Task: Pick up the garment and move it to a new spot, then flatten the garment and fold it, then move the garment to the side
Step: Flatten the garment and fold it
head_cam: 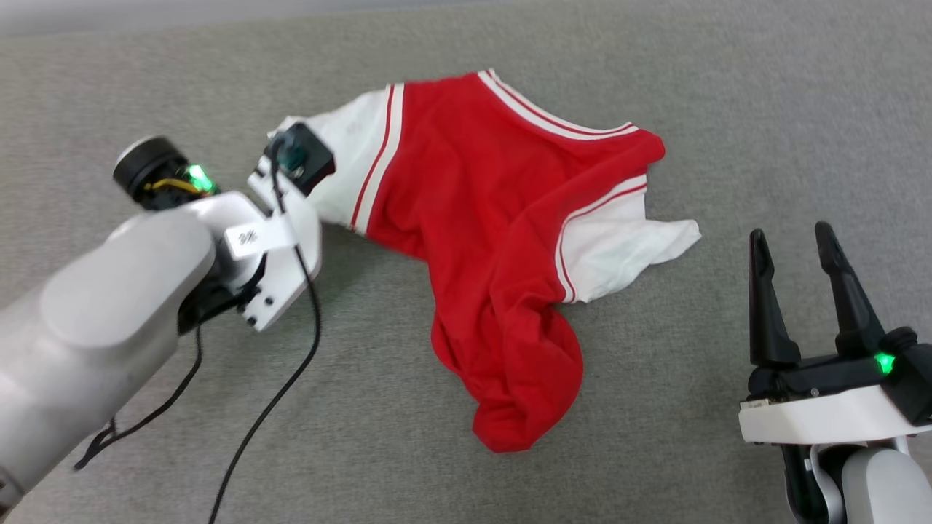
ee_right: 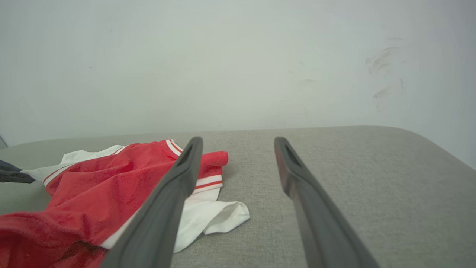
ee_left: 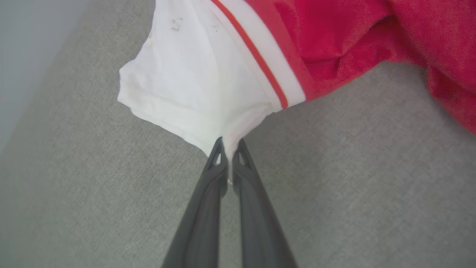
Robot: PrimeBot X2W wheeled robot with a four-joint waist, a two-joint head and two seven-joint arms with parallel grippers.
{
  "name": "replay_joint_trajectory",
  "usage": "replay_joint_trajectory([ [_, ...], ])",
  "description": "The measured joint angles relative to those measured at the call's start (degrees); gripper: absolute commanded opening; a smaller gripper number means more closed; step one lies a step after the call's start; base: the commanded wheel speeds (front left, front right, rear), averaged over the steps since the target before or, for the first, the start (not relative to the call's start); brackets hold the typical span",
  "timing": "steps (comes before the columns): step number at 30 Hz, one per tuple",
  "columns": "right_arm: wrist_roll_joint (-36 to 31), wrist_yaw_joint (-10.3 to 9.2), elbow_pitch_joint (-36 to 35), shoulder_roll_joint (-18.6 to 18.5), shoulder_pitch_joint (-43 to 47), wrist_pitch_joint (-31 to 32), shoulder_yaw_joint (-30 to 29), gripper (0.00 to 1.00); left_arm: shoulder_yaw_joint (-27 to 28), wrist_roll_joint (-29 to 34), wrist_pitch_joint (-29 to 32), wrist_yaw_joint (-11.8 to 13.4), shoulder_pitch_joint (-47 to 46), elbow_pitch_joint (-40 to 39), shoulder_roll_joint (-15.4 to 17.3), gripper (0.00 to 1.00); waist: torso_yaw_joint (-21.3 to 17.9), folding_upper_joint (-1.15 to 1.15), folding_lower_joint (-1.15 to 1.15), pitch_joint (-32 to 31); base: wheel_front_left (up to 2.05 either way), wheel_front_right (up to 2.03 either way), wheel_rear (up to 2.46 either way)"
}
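Garment (ee_left: 186, 74) sleeve, pinched by left end effector (ee_left: 230, 142)

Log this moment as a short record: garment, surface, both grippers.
garment: red jersey T-shirt with white short sleeves, crumpled, not folded
surface: grey woven fabric top
left gripper: shut on the edge of one white sleeve
right gripper: open, holding nothing, apart from the shirt

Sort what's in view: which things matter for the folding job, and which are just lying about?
Job: shirt, left gripper shut on its white sleeve, right gripper open.
Lying about: grey fabric surface, black cable, wall.
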Motion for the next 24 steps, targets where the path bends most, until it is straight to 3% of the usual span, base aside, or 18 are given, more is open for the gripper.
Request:
replay_joint_trajectory([
  [7, -0.5, 0.00, 0.6, 0.0, 2.1, 0.0, -0.6, 1.00, 0.0, -0.2, -3.1, 3.7, 8.3, -4.8, 4.7, 0.00, 2.8, 0.00, 0.00, -4.0, 0.00, 0.00, 0.00],
  [19, -1.2, 0.00, 1.1, 0.0, 5.3, 0.0, -1.8, 1.00, 0.0, -7.2, -6.7, 12.6, 26.3, -11.6, 11.8, 0.00, 5.0, 0.00, 0.00, -9.1, 0.00, 0.00, 0.00],
  [24, -1.6, 0.00, 1.5, 0.0, 5.9, 0.0, -2.6, 1.00, 1.0, -10.6, -9.0, 15.2, 30.9, -13.5, 12.3, 0.00, 5.6, 0.00, 0.00, -10.0, 0.00, 0.00, 0.00],
])
